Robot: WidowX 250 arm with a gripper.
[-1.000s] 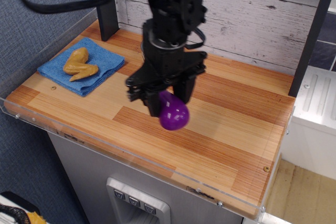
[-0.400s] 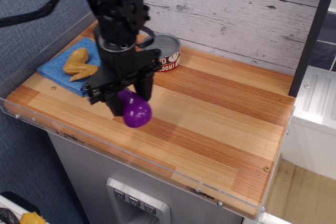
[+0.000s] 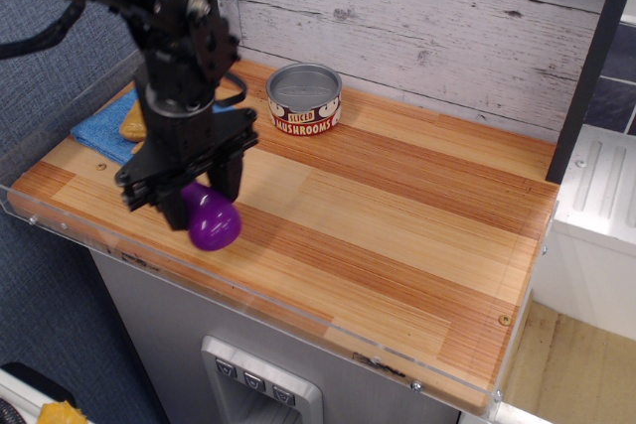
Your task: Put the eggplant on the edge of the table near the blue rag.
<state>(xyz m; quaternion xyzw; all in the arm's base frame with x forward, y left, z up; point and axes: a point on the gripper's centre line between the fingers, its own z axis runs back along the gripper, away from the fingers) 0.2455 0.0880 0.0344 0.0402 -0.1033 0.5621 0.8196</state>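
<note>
My black gripper (image 3: 196,198) is shut on the purple eggplant (image 3: 211,224), which hangs just over the wooden table (image 3: 397,225) near its front left edge. The eggplant's stem end is hidden between the fingers. The blue rag (image 3: 94,127) lies at the left end of the table, mostly hidden behind the arm, just left of and behind the eggplant.
A can of sliced mushrooms (image 3: 304,99) stands at the back of the table. A yellow-tan chicken-wing toy (image 3: 131,123) peeks out on the rag behind the arm. A clear acrylic rim (image 3: 248,290) runs along the front edge.
The arm has carried the eggplant leftward and toward the front edge, from mid-table to beside the rag. The can, hidden at first, is now uncovered, while the rag and wing toy are mostly covered.
</note>
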